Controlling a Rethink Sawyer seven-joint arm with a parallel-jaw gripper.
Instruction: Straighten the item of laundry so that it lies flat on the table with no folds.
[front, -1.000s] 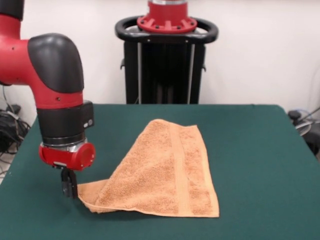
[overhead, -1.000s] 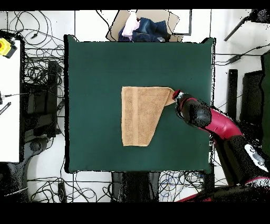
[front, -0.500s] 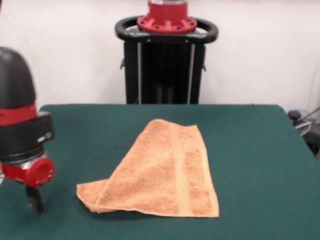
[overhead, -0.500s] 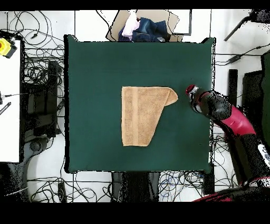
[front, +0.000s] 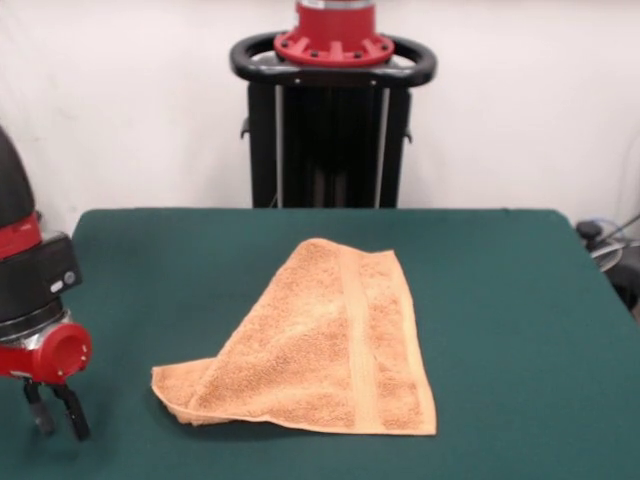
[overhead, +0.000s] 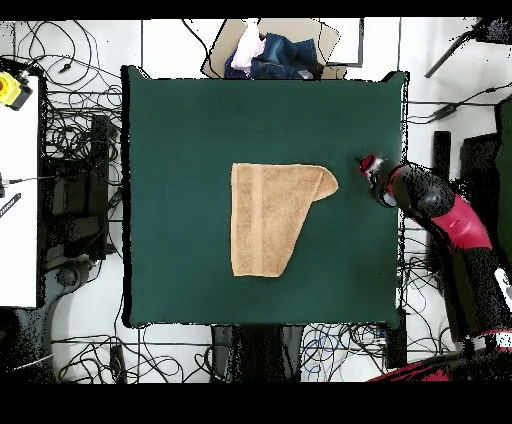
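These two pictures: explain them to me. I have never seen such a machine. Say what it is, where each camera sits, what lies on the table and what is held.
The machine is a red and black robot arm; its pedestal stands at the table's far side in the front view. The other picture looks straight down from above. On the green table lies an orange-tan terry towel, partly folded over itself, so it shows as a tapered shape, not a full rectangle. The gripper, the arm's two-fingered hand, hangs open beside the towel, apart from it, holding nothing.
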